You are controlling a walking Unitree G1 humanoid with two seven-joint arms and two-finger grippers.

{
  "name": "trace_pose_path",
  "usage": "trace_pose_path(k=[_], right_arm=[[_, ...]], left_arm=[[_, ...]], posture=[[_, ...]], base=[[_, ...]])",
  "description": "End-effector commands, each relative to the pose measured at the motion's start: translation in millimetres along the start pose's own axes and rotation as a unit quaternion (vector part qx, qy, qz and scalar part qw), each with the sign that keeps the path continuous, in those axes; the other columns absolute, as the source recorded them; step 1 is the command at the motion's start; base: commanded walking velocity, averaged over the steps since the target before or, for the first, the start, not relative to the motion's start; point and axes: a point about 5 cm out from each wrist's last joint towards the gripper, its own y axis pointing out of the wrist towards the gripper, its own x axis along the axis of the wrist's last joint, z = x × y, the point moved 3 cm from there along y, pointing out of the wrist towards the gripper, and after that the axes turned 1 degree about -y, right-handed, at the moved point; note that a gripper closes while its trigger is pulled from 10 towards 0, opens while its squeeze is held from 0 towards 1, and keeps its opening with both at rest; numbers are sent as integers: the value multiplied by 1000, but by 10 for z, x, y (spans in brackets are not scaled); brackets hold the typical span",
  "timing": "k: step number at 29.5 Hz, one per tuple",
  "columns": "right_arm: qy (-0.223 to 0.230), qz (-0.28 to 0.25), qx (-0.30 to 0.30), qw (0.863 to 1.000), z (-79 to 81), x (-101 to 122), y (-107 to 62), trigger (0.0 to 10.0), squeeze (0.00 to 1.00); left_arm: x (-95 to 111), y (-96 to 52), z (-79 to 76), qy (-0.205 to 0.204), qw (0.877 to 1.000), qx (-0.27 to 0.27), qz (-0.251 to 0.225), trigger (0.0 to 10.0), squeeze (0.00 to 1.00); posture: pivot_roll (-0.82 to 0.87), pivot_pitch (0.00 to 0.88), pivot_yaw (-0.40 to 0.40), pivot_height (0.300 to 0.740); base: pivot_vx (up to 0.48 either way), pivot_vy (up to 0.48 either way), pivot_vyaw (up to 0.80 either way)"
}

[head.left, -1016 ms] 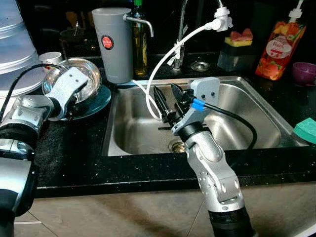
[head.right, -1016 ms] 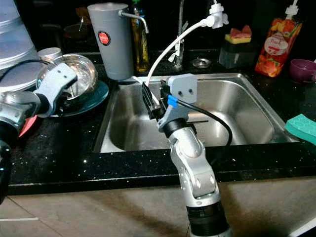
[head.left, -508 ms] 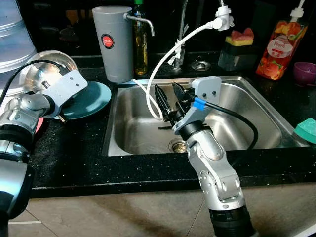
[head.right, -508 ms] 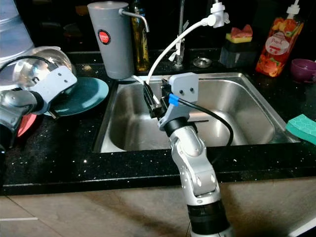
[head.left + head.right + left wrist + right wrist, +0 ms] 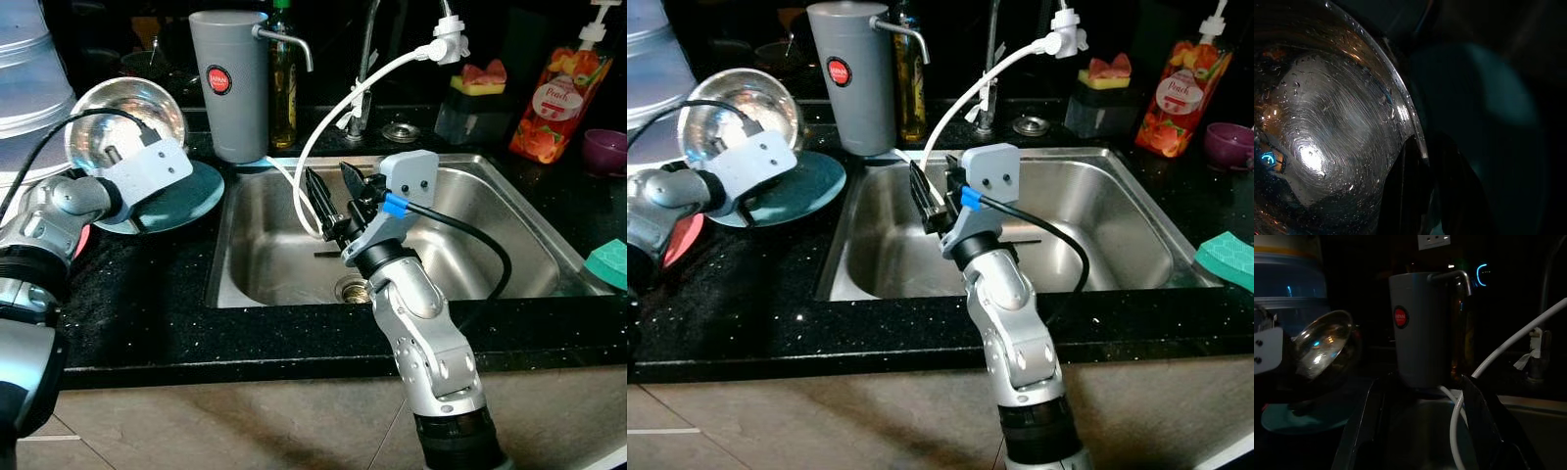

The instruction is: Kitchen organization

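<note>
Jaws: left gripper pinched on the rim of the steel bowl, right gripper spread wide, holding nothing | bowl: tilted on edge, lifted over the teal plate on the black counter | right gripper: over the sink, beside the white hose | behind: grey water dispenser
</note>
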Motion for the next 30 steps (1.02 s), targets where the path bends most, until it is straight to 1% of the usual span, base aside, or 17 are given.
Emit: trace_pose_path(k=[1, 4, 6, 7, 10, 11, 12, 13, 16, 17, 19, 20, 23, 25, 26, 27, 30], right_arm=[[0, -9, 7, 1000, 28, 26, 18, 10000, 0], [0, -12, 10, 1000, 43, 37, 25, 10000, 0], [-1, -12, 10, 1000, 46, 41, 22, 10000, 0], [-1, -12, 10, 1000, 46, 41, 22, 10000, 0], [-4, -13, 9, 1000, 38, 45, 9, 10000, 0], [-4, -13, 8, 1000, 35, 45, 6, 10000, 0], [-4, -13, 8, 1000, 35, 45, 6, 10000, 0], [-5, -12, 7, 1000, 28, 40, -3, 10000, 0], [-6, -12, 7, 1000, 27, 39, -6, 10000, 0], [-6, -11, 7, 1000, 30, 35, -7, 10000, 0], [-6, -12, 7, 1000, 33, 35, -7, 10000, 0], [-6, -12, 7, 1000, 36, 36, -7, 10000, 0], [-6, -13, 7, 1000, 38, 38, -4, 10000, 0], [-7, -12, 4, 1000, 32, 39, -11, 10000, 0], [-7, -12, 4, 1000, 32, 39, -11, 10000, 0], [-8, -11, 1, 1000, 21, 37, -25, 10000, 0], [-9, -10, -2, 1000, 10, 34, -36, 10000, 0]], left_arm=[[101, 11, -14, -3, 1000, -7, -30, 10000, 0], [360, 71, -91, -42, 994, -28, -102, 10000, 0], [557, 83, -153, -71, 983, -52, -159, 10000, 0], [557, 83, -153, -71, 983, -52, -159, 10000, 0], [803, 63, -279, -109, 962, -102, -230, 10000, 0], [837, 56, -308, -116, 957, -114, -240, 10000, 0], [837, 56, -308, -116, 957, -114, -240, 10000, 0], [898, 42, -420, -134, 944, -152, -260, 10000, 0], [914, 36, -462, -140, 939, -166, -266, 10000, 0], [918, 58, -602, -169, 927, -197, -270, 10000, 0], [916, 68, -655, -181, 923, -206, -271, 10000, 0], [903, 90, -710, -199, 918, -215, -267, 10000, 0], [788, 214, -862, -273, 907, -223, -230, 10000, 0], [668, 294, -984, -320, 902, -221, -187, 10000, 0], [668, 294, -984, -320, 902, -221, -187, 10000, 0], [588, 346, -1060, -362, 894, -212, -156, 10000, 0], [557, 373, -1083, -381, 891, -202, -143, 10000, 0]], posture=[[102, 121, -4, 740], [100, 118, -5, 740], [88, 109, -2, 740], [88, 109, -2, 740], [78, 104, -1, 740], [78, 104, -1, 740], [78, 104, -1, 740], [77, 102, -2, 740], [77, 102, -2, 740], [76, 98, -2, 740], [76, 98, -2, 740], [76, 98, -2, 740], [70, 96, 1, 740], [61, 100, 7, 740], [61, 100, 7, 740], [60, 101, 9, 740], [60, 101, 9, 740]], base=[[0, 0, 0], [0, 0, 0], [0, 0, 0], [0, 0, 0], [0, 0, 0], [0, 0, 0], [0, 0, 0], [0, 0, 0], [0, 0, 0], [0, 0, 0], [0, 0, 0], [0, 0, 0], [0, 0, 0], [0, 0, 0], [0, 0, 0], [0, 0, 0], [0, 0, 0]])
